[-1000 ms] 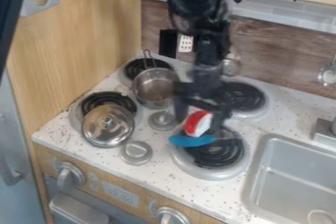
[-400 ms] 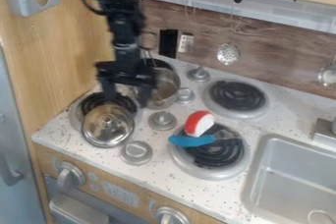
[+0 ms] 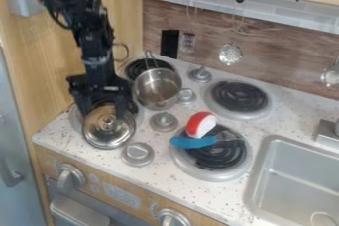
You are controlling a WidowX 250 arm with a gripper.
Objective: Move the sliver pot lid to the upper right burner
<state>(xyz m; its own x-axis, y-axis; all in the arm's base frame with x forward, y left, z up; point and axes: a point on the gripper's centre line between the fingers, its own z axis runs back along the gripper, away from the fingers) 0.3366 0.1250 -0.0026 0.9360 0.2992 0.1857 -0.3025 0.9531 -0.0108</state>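
At the left of the frame, the black gripper [image 3: 102, 114] now hangs over the silver pot lid [image 3: 109, 134], its fingers spread wide on either side of the lid's upper part. The arm has swung leftward from the middle of the stove, past the saucepan [image 3: 157, 90], and come down a little. The lid itself hasn't shifted: it lies over the lower left burner [image 3: 76, 120], knob up (handy for a pinch). That looks like lining up for a grasp, with the carry still ahead; the fingers probably need to sink a bit and close on the knob, since the smooth dome could slip. The goal, the upper right burner [image 3: 240, 96], has its coils bare, and a lift high enough to clear the saucepan seems wise.

The white speckled counter [image 3: 171, 184] holds it all. Over the lower right burner [image 3: 218, 161] lies a blue-handled utensil [image 3: 193, 142], with a red-and-white toy [image 3: 200, 124] just above it (food of some kind, perhaps). A grey sink [image 3: 298, 170] sits at lower right, a slotted spoon [image 3: 230, 54] hangs before the wood-grain backsplash [image 3: 281, 56], and a pale wooden panel [image 3: 43, 76] closes the left side.
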